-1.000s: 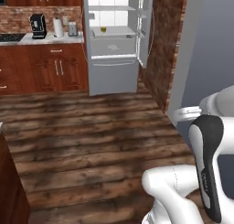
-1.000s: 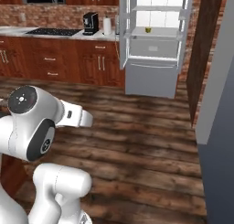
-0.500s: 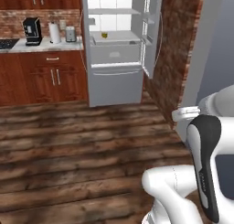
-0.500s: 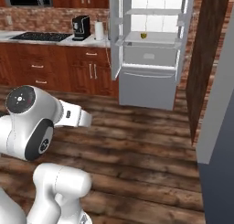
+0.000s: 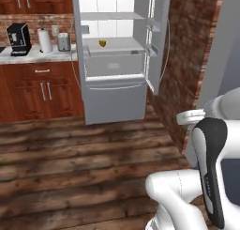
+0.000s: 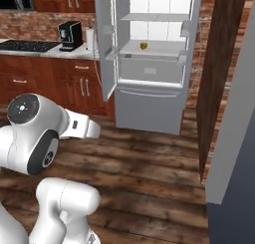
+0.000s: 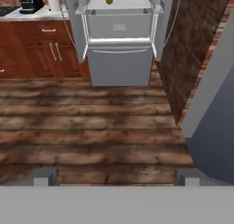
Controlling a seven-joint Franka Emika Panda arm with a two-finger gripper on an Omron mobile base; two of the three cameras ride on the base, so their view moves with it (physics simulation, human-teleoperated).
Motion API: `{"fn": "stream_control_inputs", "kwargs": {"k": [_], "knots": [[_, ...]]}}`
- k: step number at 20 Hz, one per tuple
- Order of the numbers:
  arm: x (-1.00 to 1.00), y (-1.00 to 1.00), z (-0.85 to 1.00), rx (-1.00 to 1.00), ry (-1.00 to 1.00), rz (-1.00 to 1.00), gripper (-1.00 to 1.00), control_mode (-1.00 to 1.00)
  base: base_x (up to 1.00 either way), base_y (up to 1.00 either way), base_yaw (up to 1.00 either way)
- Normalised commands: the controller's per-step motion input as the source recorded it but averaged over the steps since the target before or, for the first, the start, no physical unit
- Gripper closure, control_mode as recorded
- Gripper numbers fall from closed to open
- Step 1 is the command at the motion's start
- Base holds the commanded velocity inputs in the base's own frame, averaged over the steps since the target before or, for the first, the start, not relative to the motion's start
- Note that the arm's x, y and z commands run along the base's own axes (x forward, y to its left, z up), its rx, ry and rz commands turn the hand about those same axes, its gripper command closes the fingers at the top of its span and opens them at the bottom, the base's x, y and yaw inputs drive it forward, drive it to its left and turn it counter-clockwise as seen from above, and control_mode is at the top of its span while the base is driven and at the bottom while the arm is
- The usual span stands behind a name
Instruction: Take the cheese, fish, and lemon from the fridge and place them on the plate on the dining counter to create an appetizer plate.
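The fridge (image 5: 115, 60) stands open at the far side of the wooden floor (image 5: 70, 163), both doors swung wide, its white inside lit. On the middle shelf (image 5: 115, 49) sits one small yellow thing (image 5: 102, 43), too small and blurred to tell whether it is the lemon or the cheese. The right base view shows the same spot of yellow (image 6: 143, 46) on that shelf, above the closed bottom drawer (image 6: 149, 111).

The left base view takes in the worktop (image 5: 33, 55) beside the fridge, with a black coffee machine (image 5: 18, 39), a white paper roll (image 5: 45, 40) and a small grey toaster (image 5: 63, 41) standing on it in a row, and a brick wall (image 5: 187, 60) on the fridge's other side. The right base view adds a dark hob (image 6: 27, 46) further along that worktop (cut off at the edge of the left base view), and a dark wooden panel (image 6: 219, 73) close to the camera.

The hand view looks along the floor toward the fridge. The hand (image 7: 117, 176) is open wide, its two fingertips (image 7: 43, 176) far apart at the bottom corners with nothing between them, well short of the fridge and holding nothing.
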Motion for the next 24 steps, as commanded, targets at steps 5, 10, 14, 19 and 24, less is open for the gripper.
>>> {"fn": "stream_control_inputs", "kwargs": {"k": [5,10,14,19,24], "knots": [[0.00,0.00,0.00,0.00,0.00,0.00,-1.00,1.00,1.00,-0.31,0.00],[0.00,0.00,0.00,0.00,0.00,0.00,-1.00,1.00,1.00,-0.10,0.00],[0.00,0.00,0.00,0.00,0.00,0.00,-1.00,1.00,1.00,0.00,0.00],[0.00,0.00,0.00,0.00,0.00,0.00,-1.00,1.00,1.00,-0.02,0.00],[0.00,0.00,0.00,0.00,0.00,0.00,-1.00,1.00,1.00,0.00,0.00]]}}
